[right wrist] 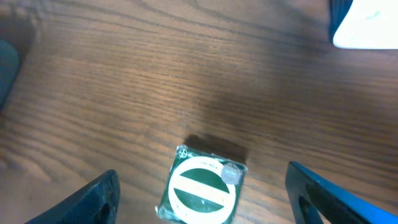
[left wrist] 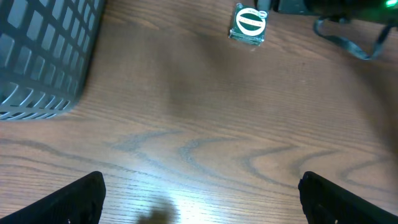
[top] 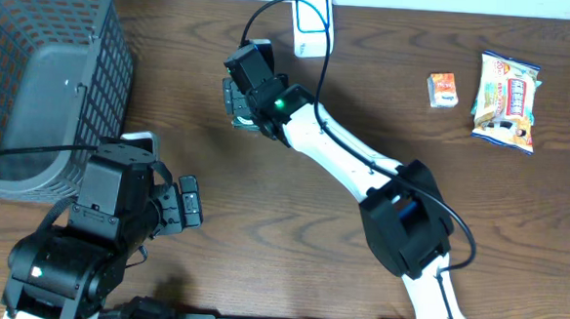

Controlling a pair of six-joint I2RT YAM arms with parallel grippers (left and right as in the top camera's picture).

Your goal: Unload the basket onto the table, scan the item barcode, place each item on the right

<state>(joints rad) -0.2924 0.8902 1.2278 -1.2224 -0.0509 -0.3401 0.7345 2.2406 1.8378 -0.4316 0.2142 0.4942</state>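
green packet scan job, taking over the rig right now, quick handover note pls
Left gripper: open, empty, high over bare table near the grey basket.
Right gripper: open, above the green packet without touching it.
Things: the packet lies flat on the table, round label up. The white scanner stands just beyond it at the table's far edge. A small orange box and a snack bag lie far right.
Done: right arm is lined up over the packet.
Left: grasp it, lift it, and show its barcode to the scanner. No barcode is visible from here.
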